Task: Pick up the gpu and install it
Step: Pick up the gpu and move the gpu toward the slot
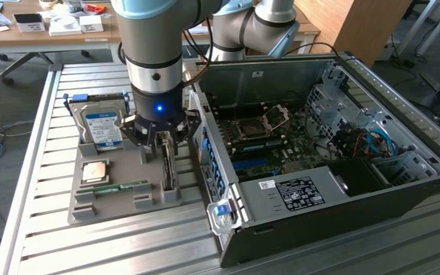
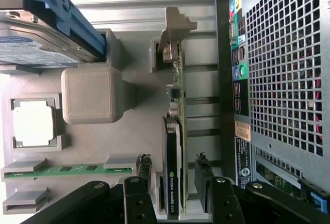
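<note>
Just beside the open computer case [image 1: 342, 240], in the grey holder tray [image 1: 113, 209], the gpu [image 2: 175, 131] stands on edge, the gripper [image 2: 173, 161] astride it with jaws apart, holding nothing; closing off-centre could tilt or jam it

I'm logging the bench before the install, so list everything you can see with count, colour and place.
gpu: one, green with black fan, on edge in the tray.
hard drive: one, silver, blue-white label, upright in the tray.
processor chip: one, pale, flat in the tray.
memory stick: one, green, in the tray.
tray: one, grey, on the table.
computer case: one, black, open, beside the tray.
table: one, slatted metal.
robot arm: one, grey, above the tray.
end effector: one, black, open, straddling the gpu.
</note>
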`<move>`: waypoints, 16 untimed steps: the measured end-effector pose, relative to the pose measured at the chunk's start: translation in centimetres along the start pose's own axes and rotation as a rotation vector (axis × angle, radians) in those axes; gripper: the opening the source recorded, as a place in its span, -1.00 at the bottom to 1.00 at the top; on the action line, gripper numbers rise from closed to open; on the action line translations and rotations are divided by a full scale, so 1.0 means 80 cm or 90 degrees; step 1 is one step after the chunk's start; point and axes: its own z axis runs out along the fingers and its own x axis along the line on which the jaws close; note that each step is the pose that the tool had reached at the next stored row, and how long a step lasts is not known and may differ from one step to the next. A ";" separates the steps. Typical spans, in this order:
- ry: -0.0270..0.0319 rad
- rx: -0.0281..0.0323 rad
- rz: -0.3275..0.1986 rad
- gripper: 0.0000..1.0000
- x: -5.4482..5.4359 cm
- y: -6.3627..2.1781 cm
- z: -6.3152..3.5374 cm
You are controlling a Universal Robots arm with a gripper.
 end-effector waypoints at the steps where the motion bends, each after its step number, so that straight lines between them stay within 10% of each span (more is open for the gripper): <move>1: 0.0000 0.0000 0.000 -0.06 0.000 0.000 0.001; 16: 0.0001 0.0000 0.000 -0.06 0.000 0.000 0.007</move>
